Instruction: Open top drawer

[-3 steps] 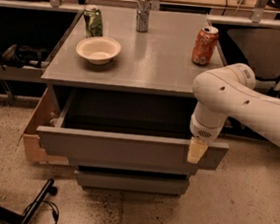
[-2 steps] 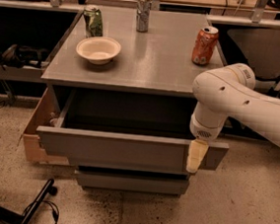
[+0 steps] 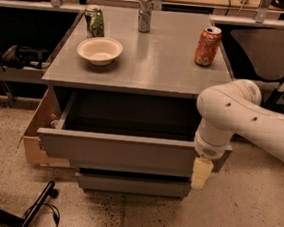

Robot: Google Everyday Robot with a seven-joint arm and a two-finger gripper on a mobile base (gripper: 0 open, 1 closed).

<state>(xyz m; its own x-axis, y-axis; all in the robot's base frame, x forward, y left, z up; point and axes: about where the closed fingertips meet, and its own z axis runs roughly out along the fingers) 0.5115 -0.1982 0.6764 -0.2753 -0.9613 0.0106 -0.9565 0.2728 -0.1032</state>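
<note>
1. Top drawer (image 3: 118, 151): a wide, flat, matte grey front without a handle, with a deep dark box behind it. It stands open, jutting forward from under the tabletop (image 3: 156, 69).
2. Claw (image 3: 201, 173): a blunt, pale cream tip hanging from the smooth, rounded white arm (image 3: 232, 114), right at the drawer front's 3 o'clock end. I cannot tell whether it is spread or pressed together.
3. A narrower grey drawer front (image 3: 132, 185) sits below at 6 o'clock.
4. On the smooth grey tabletop: a round cream bowl (image 3: 100, 49) at 10 o'clock, a green can (image 3: 94, 21) at 11, a silver can (image 3: 145, 13) at 12 and an orange can (image 3: 208, 45) at 2.
</note>
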